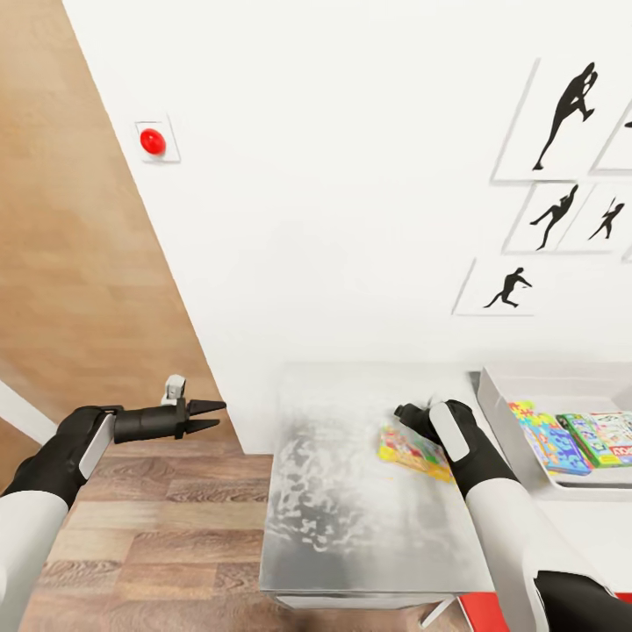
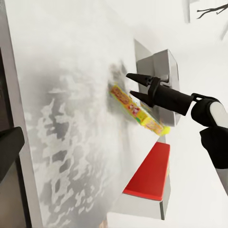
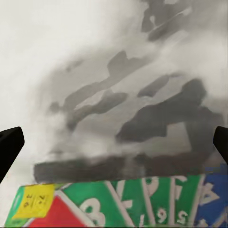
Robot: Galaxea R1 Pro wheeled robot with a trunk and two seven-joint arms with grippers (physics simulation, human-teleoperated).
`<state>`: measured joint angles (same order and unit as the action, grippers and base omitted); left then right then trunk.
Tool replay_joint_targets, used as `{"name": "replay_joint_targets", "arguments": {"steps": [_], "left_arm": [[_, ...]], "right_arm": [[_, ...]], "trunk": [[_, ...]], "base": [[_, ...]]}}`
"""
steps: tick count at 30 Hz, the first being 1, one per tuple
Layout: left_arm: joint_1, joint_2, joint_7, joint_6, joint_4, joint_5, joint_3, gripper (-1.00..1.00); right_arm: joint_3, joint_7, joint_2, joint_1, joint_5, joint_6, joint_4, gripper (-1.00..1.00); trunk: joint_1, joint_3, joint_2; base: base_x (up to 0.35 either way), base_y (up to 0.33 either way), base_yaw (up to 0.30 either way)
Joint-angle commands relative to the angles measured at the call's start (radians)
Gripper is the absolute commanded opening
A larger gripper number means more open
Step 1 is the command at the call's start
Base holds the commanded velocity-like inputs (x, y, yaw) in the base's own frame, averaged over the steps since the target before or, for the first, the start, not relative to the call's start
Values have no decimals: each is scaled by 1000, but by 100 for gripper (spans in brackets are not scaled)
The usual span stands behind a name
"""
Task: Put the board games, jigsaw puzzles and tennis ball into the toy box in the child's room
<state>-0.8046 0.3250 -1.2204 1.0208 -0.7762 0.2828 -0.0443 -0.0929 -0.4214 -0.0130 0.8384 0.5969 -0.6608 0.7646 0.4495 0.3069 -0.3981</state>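
At frame centre the right gripper (image 2: 134,85), jaws open, hovers above the board game (image 1: 414,451) on the tabletop (image 1: 351,527); the left gripper (image 1: 213,416) is open, empty.

- The long desk with a pale grey-white, mottled glossy top (image 1: 351,527) stands against the white wall.
- A flat card game box printed in yellow, red and green (image 1: 412,450) lies flat on that top, near the desk's middle; its printed green, red and blue face (image 3: 142,204) carries white lettering.
- The shallow light-grey plastic tub with sloped walls (image 1: 505,421) sits on the desk right beside that box.
- Inside it lie a thin multicoloured jigsaw square (image 1: 549,439) and a green-white box with a red banner (image 1: 601,439), side by side.
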Motion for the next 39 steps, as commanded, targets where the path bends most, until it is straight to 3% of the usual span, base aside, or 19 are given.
{"name": "replay_joint_targets", "arguments": {"steps": [1, 5, 12, 39], "left_arm": [[-1, 0, -2, 6, 0, 1, 0, 100], [-1, 0, -2, 6, 0, 1, 0, 100], [-1, 0, -1, 7, 0, 1, 0, 100], [-1, 0, -2, 6, 0, 1, 0, 100]], "right_arm": [[-2, -9, -1, 1, 11, -2, 2, 100], [-2, -8, 0, 1, 11, -2, 2, 100], [-1, -5, 30, -1, 12, -2, 1, 100], [1, -3, 31, -1, 12, -2, -1, 100]], "trunk": [[1, 2, -2], [1, 3, -2], [1, 3, -2], [1, 3, -2]], "base": [[6, 0, 0], [3, 0, 0], [-47, 0, 0], [-85, 26, 0]]}}
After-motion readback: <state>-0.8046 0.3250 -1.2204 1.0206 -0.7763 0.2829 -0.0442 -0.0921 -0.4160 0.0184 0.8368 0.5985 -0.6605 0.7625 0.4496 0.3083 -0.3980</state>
